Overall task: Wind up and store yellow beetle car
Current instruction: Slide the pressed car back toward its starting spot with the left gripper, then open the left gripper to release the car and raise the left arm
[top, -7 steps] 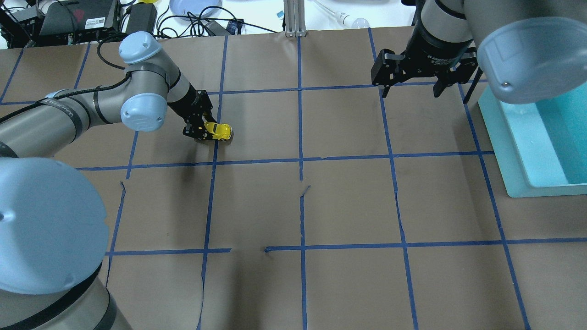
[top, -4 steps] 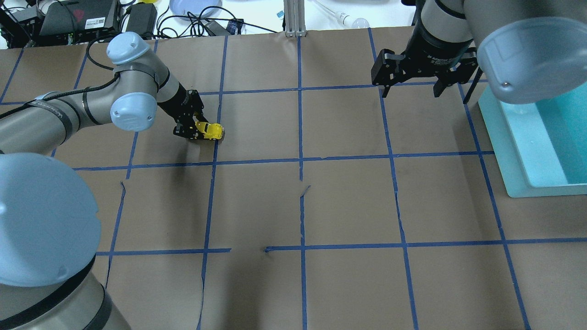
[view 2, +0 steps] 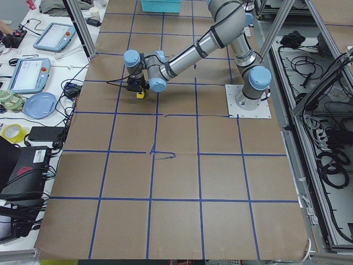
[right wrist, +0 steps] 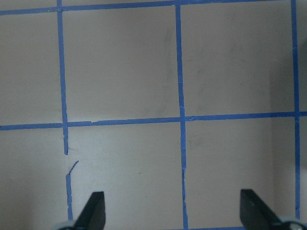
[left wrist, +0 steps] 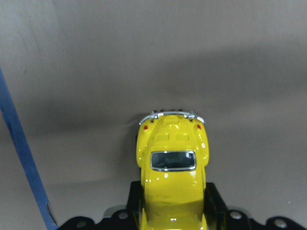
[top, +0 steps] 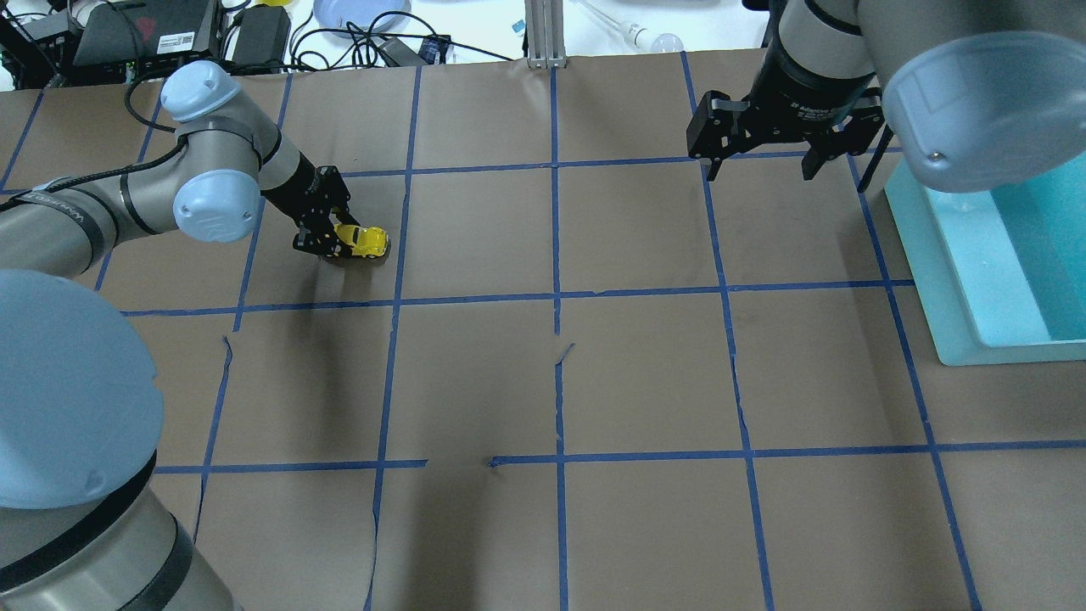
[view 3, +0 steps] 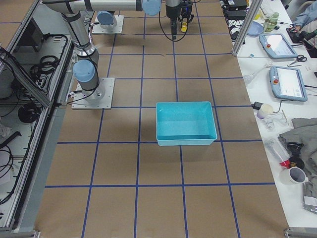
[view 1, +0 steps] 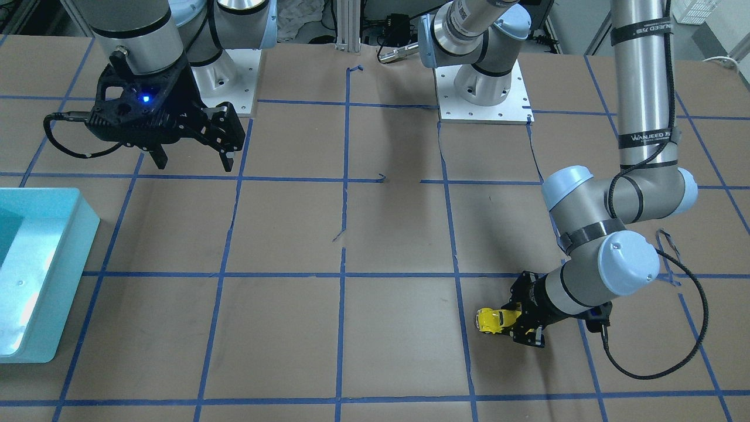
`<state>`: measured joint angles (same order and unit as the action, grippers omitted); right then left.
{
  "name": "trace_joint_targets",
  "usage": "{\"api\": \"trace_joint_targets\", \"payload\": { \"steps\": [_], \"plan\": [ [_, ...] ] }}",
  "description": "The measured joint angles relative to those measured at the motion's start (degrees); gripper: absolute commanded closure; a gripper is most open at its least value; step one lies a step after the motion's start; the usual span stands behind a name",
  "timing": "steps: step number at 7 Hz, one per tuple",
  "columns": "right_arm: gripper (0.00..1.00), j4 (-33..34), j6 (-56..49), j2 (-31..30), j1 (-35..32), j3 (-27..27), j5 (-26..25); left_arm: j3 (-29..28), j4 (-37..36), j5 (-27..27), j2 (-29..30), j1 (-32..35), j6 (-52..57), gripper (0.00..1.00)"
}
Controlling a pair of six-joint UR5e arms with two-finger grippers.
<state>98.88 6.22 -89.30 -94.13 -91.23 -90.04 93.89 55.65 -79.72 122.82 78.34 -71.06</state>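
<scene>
The yellow beetle car (top: 361,242) sits low on the brown table at the far left, held between the fingers of my left gripper (top: 338,241). The left gripper is shut on its front half. The car also shows in the front-facing view (view 1: 492,320), in the left wrist view (left wrist: 172,167) with its rear end pointing away, and small in the exterior left view (view 2: 140,94). My right gripper (top: 758,166) hangs open and empty above the table at the far right; it also shows in the front-facing view (view 1: 193,159), and its fingertips (right wrist: 93,211) are wide apart in the right wrist view.
A teal bin (top: 993,271) stands at the table's right edge, also in the front-facing view (view 1: 41,269) and the exterior right view (view 3: 185,123). Blue tape lines grid the brown paper. Cables and devices (top: 170,34) lie beyond the far edge.
My left gripper has dragged the yellow car steadily to the left along the table. The right arm has not moved.
</scene>
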Motion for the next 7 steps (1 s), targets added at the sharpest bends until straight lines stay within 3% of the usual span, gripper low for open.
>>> {"api": "trace_joint_targets", "payload": {
  "steps": [3, 4, 5, 6, 7],
  "plan": [
    [0.0, 0.0, 0.0, 0.0, 0.0, 0.0, 0.0, -0.2, 0.0, 0.1, 0.4, -1.7, 0.1, 1.0],
    [0.0, 0.0, 0.0, 0.0, 0.0, 0.0, 0.0, -0.2, 0.0, 0.1, 0.5, -2.3, 0.1, 0.83],
    [0.0, 0.0, 0.0, 0.0, 0.0, 0.0, 0.0, -0.2, 0.0, 0.1, 0.6, -2.6, 0.1, 0.26],
    [0.0, 0.0, 0.0, 0.0, 0.0, 0.0, 0.0, -0.2, -0.3, 0.0, 0.7, -2.8, -0.2, 0.0],
    [0.0, 0.0, 0.0, 0.0, 0.0, 0.0, 0.0, -0.1, -0.6, -0.6, 0.9, -2.8, -0.8, 0.0]
  ]
}}
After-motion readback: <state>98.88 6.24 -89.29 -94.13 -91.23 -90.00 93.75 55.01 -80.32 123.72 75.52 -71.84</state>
